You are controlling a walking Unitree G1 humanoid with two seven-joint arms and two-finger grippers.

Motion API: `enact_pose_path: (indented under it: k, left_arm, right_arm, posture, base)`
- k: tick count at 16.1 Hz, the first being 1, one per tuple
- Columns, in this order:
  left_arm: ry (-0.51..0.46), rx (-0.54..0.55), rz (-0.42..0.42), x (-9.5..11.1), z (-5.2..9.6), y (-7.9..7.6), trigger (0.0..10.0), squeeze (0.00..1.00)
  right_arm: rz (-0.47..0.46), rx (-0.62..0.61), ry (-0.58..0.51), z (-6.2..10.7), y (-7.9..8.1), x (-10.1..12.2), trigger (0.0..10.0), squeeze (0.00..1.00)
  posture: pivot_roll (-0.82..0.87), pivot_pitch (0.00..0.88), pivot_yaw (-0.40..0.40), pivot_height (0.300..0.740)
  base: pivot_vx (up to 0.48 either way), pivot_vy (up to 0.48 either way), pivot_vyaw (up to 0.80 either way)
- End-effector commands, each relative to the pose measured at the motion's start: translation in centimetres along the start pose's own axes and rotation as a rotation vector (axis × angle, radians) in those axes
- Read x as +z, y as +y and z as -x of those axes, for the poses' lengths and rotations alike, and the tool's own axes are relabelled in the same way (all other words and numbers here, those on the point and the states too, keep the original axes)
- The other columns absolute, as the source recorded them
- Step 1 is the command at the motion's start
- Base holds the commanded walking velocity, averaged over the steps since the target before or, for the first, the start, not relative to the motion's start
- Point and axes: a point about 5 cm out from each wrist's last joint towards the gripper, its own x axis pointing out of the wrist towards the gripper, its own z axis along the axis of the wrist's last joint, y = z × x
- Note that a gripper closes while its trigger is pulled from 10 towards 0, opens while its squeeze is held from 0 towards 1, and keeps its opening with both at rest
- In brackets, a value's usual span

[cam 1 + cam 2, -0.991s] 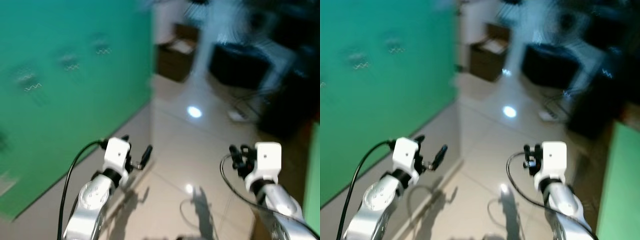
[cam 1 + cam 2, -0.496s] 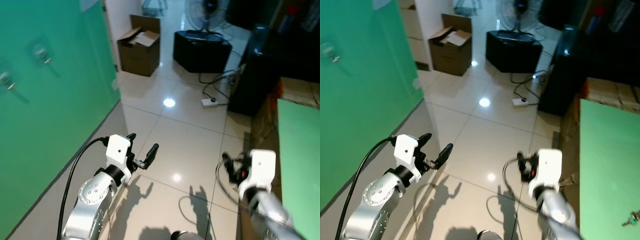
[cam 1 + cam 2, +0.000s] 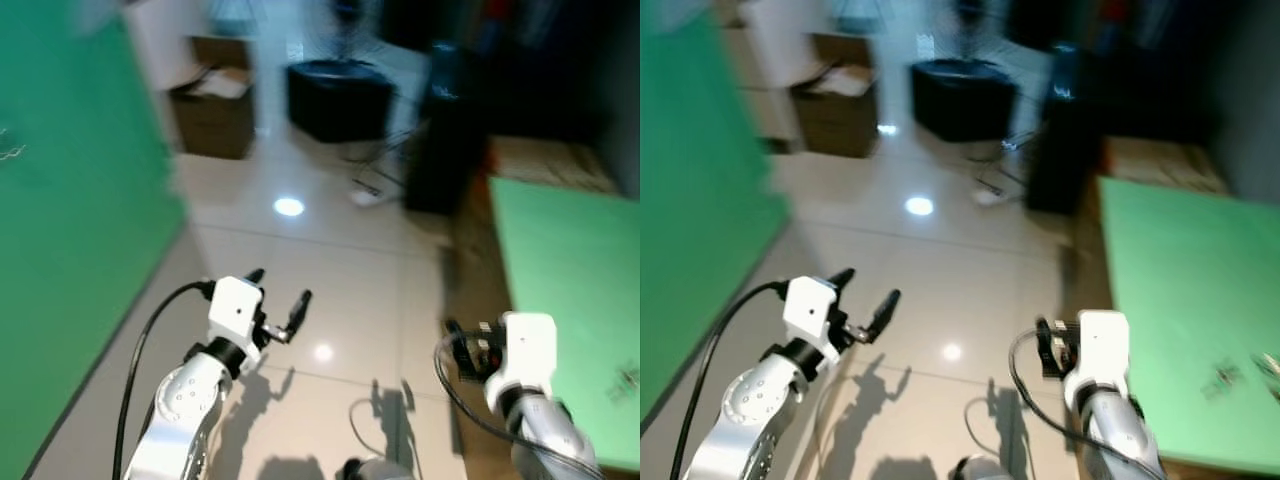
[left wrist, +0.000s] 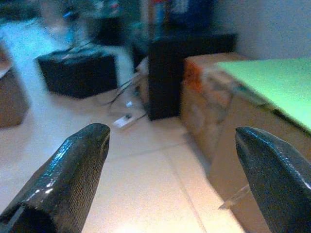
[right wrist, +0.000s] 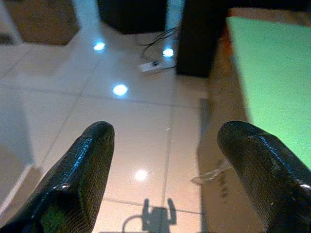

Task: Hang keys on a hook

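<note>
Keys (image 3: 1225,376): small blurred object lying on the green tabletop (image 3: 1180,300), lower right of frame. Right gripper (image 5: 167,165) fingers spread, empty, above the tiled floor (image 3: 340,270) beside the table. Left gripper (image 3: 280,305), lower left, likewise spread and empty.

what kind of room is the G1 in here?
Probably a home room used partly for storage: glossy tiled floor, an open cardboard box, a power strip with cables on the floor, and a green-topped table to the robot's right. A green wall runs along its left.
</note>
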Motion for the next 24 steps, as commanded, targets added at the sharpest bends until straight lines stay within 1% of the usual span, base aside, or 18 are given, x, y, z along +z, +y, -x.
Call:
enact_pose_path:
  k: [1,2,3,5,6,7,10,11,12,13,14,15,17,18,21,22,24]
  left_arm:
    - [-0.023,-0.013,-0.008,0.3,-0.3,-0.5,10.0,0.00]
    - [-0.029,-0.020,-0.015,0.5,-0.5,-0.6,10.0,0.00]
    - [-0.041,-0.007,-0.025,0.8,-0.9,-0.3,10.0,0.00]
    - [-0.077,0.010,-0.050,1.7,-1.3,0.2,10.0,0.00]
    - [-0.093,0.012,-0.074,2.3,-1.6,0.5,10.0,0.00]
    - [-0.095,0.012,-0.079,2.4,-1.7,0.5,10.0,0.00]
    - [-0.085,0.001,-0.105,2.2,-1.8,0.7,10.0,0.00]
    - [-0.081,0.004,-0.107,2.2,-1.8,0.8,10.0,0.00]
    - [-0.066,0.023,-0.125,2.1,-2.0,1.0,10.0,0.00]
    - [-0.042,0.073,-0.143,1.8,-2.3,1.5,10.0,0.00]
    - [-0.035,0.119,-0.124,1.5,-2.4,1.9,10.0,0.00]
    - [-0.026,0.147,-0.119,1.3,-2.4,2.2,10.0,0.00]
    - [-0.030,0.124,-0.125,1.3,-2.4,1.9,10.0,0.00]
    - [-0.040,0.130,-0.128,1.5,-2.4,1.8,10.0,0.00]
    - [-0.039,0.133,-0.137,1.3,-2.1,1.5,10.0,0.00]
    - [-0.040,0.136,-0.135,1.2,-2.2,1.1,10.0,0.00]
    - [-0.052,0.143,-0.133,1.5,-2.5,1.0,10.0,0.00]
  right_arm:
    - [0.014,0.001,0.010,0.0,-0.2,0.1,10.0,0.28]
    - [0.004,-0.011,0.000,-0.5,-0.4,0.5,10.0,0.00]
    - [-0.008,-0.020,-0.004,-0.8,-0.5,0.8,10.0,0.00]
    - [-0.003,-0.011,-0.003,-0.8,-0.4,1.0,10.0,0.00]
    - [-0.004,-0.008,0.000,-0.8,-0.3,1.1,10.0,0.00]
    - [-0.005,-0.010,0.000,-0.9,-0.3,1.2,10.0,0.00]
    - [-0.020,-0.022,-0.005,-1.2,-0.2,1.3,10.0,0.00]
    - [-0.026,-0.009,-0.019,-1.2,0.0,1.4,10.0,0.00]
    - [-0.003,0.019,-0.041,-1.4,0.4,1.7,10.0,0.00]
    - [0.084,0.035,-0.047,-1.7,0.8,1.7,10.0,0.00]
    - [0.112,0.040,-0.051,-1.8,0.9,1.7,10.0,0.00]
    - [0.097,0.055,-0.067,-1.8,1.1,1.8,10.0,0.00]
    - [0.130,0.084,-0.072,-1.7,1.2,1.9,10.0,0.00]
    - [0.141,0.095,-0.083,-1.7,1.1,2.1,10.0,0.00]
    - [0.186,0.122,-0.087,-1.8,1.2,1.9,10.0,0.00]
    - [0.194,0.124,-0.090,-1.9,1.0,2.1,10.0,0.00]
    - [0.203,0.126,-0.095,-2.3,0.7,2.4,10.0,0.00]
  posture:
    - [-0.16,0.000,0.012,0.740]
    - [-0.15,0.000,-0.003,0.740]
    - [-0.15,0.000,-0.006,0.740]
    - [-0.15,0.000,-0.011,0.740]
    - [-0.15,0.000,-0.008,0.740]
    - [-0.15,0.000,-0.007,0.740]
    - [-0.15,0.000,-0.006,0.740]
    - [-0.15,0.000,0.011,0.740]
    - [-0.15,0.000,0.026,0.740]
    - [-0.15,0.000,0.033,0.740]
    - [-0.16,0.000,0.042,0.740]
    - [-0.16,0.000,0.044,0.740]
    - [-0.16,0.000,0.039,0.740]
    - [-0.16,0.000,0.039,0.740]
    - [-0.17,0.000,0.026,0.740]
    - [-0.17,0.000,0.022,0.740]
    - [-0.17,0.000,0.008,0.740]
  base:
    - [0.000,0.000,-0.80]
    - [0.000,0.000,-0.80]
    - [0.000,0.000,-0.80]
    - [0.000,0.000,-0.80]
    - [0.000,0.000,-0.80]
    - [0.000,0.000,-0.80]
    - [0.000,-0.375,-0.80]
    - [0.000,-0.398,-0.80]
    - [0.000,-0.360,-0.42]
    - [0.000,-0.360,0.00]
    - [0.000,-0.356,0.00]
    - [0.000,-0.356,0.00]
    - [0.000,-0.360,0.00]
    - [0.000,-0.360,0.44]
    - [0.000,-0.359,0.80]
    - [0.000,-0.364,0.80]
    - [0.000,-0.364,0.80]
